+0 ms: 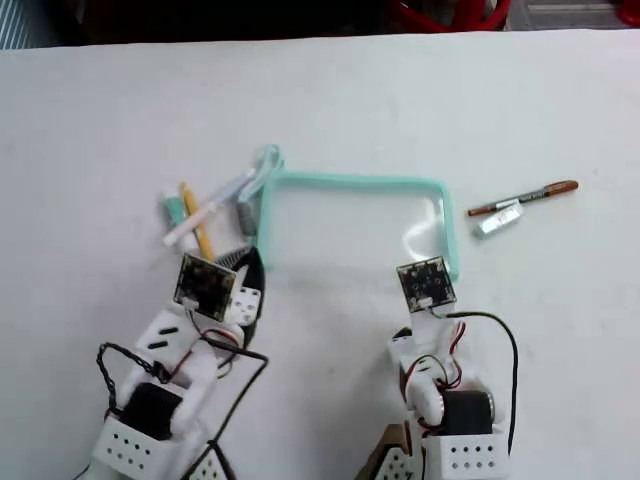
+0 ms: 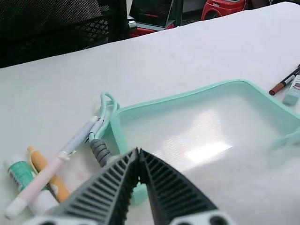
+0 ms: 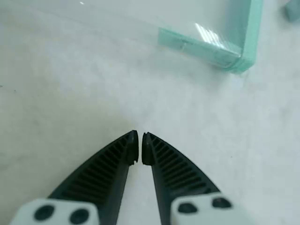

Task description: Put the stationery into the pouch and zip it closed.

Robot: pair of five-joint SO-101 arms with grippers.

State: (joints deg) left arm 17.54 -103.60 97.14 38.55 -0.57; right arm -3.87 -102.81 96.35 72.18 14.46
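A clear pouch with a mint-green zip edge (image 1: 352, 183) lies flat mid-table, also in the left wrist view (image 2: 201, 136); its near corner (image 3: 234, 56) appears in the right wrist view. Left of it lie a white pen (image 1: 205, 212), a yellow pencil (image 1: 196, 225), a green-capped item (image 1: 173, 210) and a grey-ended piece (image 1: 246, 215). Right of the pouch are a brown pen (image 1: 525, 197) and a small eraser (image 1: 498, 220). My left gripper (image 2: 139, 157) is shut and holds nothing, near the pouch's left edge. My right gripper (image 3: 139, 140) is shut and holds nothing, over bare table just in front of the pouch's right corner.
The white table (image 1: 330, 100) has free room behind the pouch. Both arm bases stand at the front edge, with cables (image 1: 240, 400) trailing by them. A dark chair (image 2: 56, 23) and red items sit beyond the table's far edge.
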